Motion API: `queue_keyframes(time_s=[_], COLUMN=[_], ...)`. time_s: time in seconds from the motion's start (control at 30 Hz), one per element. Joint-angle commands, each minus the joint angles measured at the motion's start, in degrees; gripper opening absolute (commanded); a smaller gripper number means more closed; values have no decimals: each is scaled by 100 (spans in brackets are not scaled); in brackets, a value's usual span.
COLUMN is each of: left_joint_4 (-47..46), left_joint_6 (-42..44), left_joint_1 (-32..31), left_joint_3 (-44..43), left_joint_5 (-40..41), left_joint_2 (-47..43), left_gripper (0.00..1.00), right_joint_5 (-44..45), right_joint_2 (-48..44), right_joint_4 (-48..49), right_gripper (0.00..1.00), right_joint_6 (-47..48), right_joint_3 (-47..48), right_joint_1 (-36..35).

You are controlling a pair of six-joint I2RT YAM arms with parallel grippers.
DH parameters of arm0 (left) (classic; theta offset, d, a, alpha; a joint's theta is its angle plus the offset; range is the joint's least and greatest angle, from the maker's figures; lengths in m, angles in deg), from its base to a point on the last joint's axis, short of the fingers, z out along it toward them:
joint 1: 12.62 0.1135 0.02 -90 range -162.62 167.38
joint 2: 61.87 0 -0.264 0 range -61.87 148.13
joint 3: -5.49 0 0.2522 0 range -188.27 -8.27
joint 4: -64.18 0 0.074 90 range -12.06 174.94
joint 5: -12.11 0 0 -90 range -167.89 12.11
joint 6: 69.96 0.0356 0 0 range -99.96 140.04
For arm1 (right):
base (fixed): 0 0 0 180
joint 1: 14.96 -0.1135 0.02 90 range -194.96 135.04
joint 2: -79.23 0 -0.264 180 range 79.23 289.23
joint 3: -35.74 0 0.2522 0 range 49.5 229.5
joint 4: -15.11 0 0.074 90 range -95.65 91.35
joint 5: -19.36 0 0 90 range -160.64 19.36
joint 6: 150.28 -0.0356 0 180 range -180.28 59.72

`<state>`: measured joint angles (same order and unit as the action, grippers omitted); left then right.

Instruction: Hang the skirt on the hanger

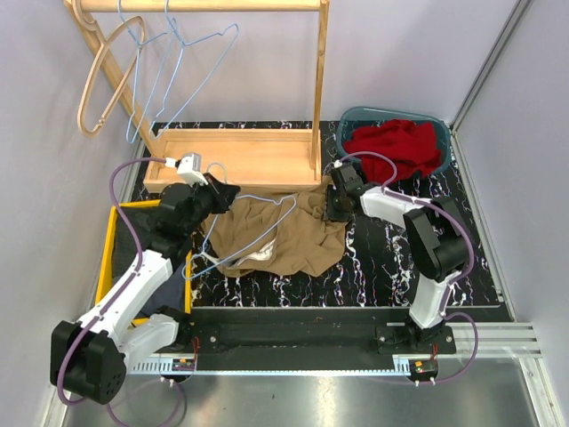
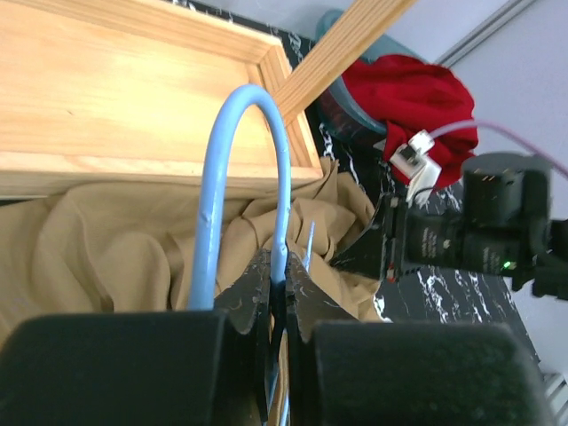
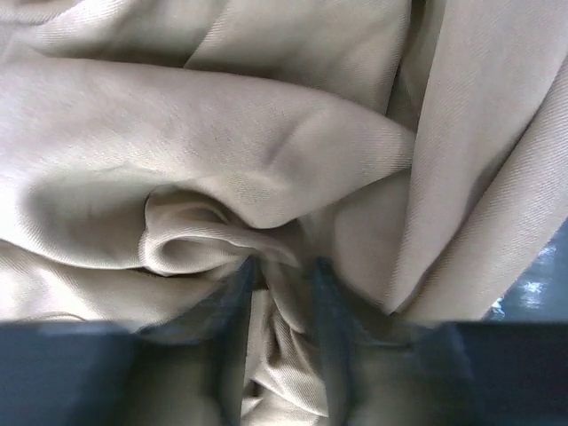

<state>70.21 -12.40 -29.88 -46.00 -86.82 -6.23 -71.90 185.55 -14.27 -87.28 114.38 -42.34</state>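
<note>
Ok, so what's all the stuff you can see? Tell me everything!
skirt: one, tan, crumpled mid-table
wire hanger: one, light blue, held above the skirt
spare wire hangers: two, I think, light blue, on the rack's rail
wooden hanger: one, beige, same rail
rack: one, wooden, back of table
basket: one, teal, back right
cloth: one, red, in the basket
tray: one, yellow, left edge
table: one, black marbled
left pincer: black, shut on the wire hanger
right pincer: dark, partly open over a skirt fold
</note>
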Motion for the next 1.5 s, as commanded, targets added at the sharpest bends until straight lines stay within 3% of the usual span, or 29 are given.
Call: queue_keyframes(time_s=[0.0, 0.17, 0.27, 0.47, 0.53, 0.63, 0.8, 0.9, 1.1, 1.3, 1.4, 1.47], left_joint_4=[-449, -632, -967, -1591, -1644, -1697, -1609, -1539, -1504, -1521, -1521, -1521], left_joint_6=[63, -174, -384, -693, -693, -658, -509, -368, -280, -113, -16, 80], left_joint_1=[-76, -225, -357, -629, -787, -919, -1183, -1368, -1535, -1588, -1579, -1579], left_joint_3=[-190, -33, 178, 636, 706, 768, 742, 733, 715, 829, 908, 961], left_joint_5=[320, 1058, 1305, 1911, 2279, 2736, 3476, 3915, 4004, 3855, 3732, 3522], left_joint_2=[-26, -403, -536, -659, -633, -589, -563, -536, -413, -518, -685, -835], left_gripper=[0, 0, 0, 0, 0, 0, 0, 0, 0, 0, 0, 0], right_joint_5=[-83, -874, -973, -745, -526, -192, 11, 221, 897, 1390, 1523, 1549], right_joint_2=[-767, -1763, -1914, -1423, -1247, -869, -218, 2, 345, -198, -366, -445], right_joint_4=[-398, -442, -652, -803, -811, -820, -838, -864, -1233, -1286, -1321, -1321], right_gripper=[45, 52, 52, 52, 57, 75, 76, 72, 57, 14, 0, 0], right_joint_6=[529, 609, 635, 486, 407, 328, 292, 327, 363, 345, 301, 222], right_joint_3=[218, 156, 349, 762, 894, 1149, 1632, 1817, 2037, 1265, 817, 667], right_joint_1=[-13, -241, -784, -1533, -1700, -1885, -1973, -2017, -2044, -2052, -2044, -2044])
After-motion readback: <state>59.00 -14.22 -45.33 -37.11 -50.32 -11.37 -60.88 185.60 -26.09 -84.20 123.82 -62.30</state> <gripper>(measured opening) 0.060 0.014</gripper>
